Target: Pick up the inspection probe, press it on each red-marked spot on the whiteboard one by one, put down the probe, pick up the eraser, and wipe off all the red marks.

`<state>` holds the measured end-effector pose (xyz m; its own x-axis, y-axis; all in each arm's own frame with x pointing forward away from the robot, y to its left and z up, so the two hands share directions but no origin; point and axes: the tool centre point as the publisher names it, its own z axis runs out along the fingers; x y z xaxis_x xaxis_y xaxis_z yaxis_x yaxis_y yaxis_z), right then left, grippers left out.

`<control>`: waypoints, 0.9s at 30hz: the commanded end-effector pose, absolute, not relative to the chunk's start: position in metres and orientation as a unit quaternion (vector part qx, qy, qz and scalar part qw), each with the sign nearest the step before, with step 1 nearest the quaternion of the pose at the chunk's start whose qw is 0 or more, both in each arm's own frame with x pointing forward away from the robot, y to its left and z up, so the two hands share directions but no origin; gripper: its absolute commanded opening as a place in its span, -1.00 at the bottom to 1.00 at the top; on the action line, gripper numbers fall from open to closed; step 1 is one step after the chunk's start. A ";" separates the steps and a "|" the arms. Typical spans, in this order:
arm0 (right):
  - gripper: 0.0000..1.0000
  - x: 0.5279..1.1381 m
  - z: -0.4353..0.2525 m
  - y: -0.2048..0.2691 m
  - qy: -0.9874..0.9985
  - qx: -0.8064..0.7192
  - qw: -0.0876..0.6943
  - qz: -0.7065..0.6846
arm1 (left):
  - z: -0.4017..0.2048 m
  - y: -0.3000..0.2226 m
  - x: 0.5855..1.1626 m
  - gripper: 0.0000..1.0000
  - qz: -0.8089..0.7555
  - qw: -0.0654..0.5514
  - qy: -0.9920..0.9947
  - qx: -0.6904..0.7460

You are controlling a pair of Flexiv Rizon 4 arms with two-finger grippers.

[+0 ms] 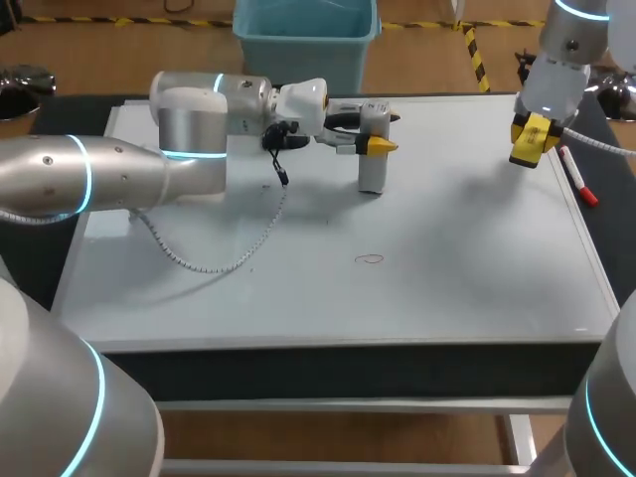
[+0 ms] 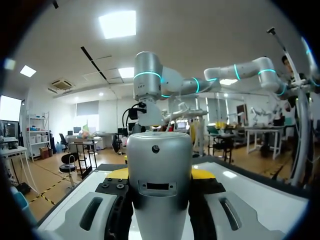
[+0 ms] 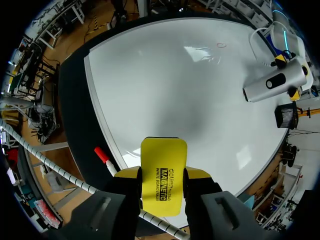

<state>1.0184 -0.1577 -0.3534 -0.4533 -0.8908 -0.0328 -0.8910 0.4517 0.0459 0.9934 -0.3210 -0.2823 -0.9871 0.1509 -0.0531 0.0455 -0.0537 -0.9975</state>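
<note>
We see the whiteboard (image 1: 467, 248) covering most of the table. Our left arm (image 1: 119, 174) comes in over its left edge and reaches along the far edge to about the middle. Our right arm (image 1: 571, 50) hangs over the far right corner.

The inspection probe (image 1: 371, 177), a silver-grey cylinder, stands upright on the far half of the board with its lower end at the surface. The left gripper (image 1: 376, 145) is clamped on its upper part. In the left wrist view both yellow-tipped fingers (image 2: 202, 173) press the probe's body from either side.

The right gripper (image 1: 532, 141) is closed on the yellow eraser (image 3: 163, 172). The eraser sits between the two fingers and sticks out past their tips. It hangs above the board near the right edge, well apart from the probe.

A coiled cable (image 1: 224, 260) droops from the left arm onto the left half of the board. A marker pen (image 1: 576, 177) with a red cap lies along the right edge, just beside the right gripper.

One small red mark (image 1: 370, 260) sits near the middle of the board. It lies on the near side of the probe and apart from it.
</note>
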 end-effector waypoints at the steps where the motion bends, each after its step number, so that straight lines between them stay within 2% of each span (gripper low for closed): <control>1: -1.00 1.019 -0.353 -0.158 0.851 -0.524 0.001 0.027 | -0.284 -0.321 0.995 -1.00 0.722 0.038 -0.687 -0.072; 14: -1.00 1.019 -0.353 -0.158 0.851 -0.524 0.001 0.027 | -0.266 -0.306 0.996 -1.00 0.719 0.038 -0.692 -0.039; 27: -1.00 1.019 -0.353 -0.158 0.851 -0.524 0.001 0.027 | -0.237 -0.233 0.997 -1.00 0.713 -0.011 -0.700 -0.018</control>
<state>1.0184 -0.1576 -0.3535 -0.4532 -0.8908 -0.0328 -0.8910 0.4517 0.0458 1.0132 -0.2604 -0.2505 -0.9970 0.0657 -0.0400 0.0373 -0.0421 -0.9984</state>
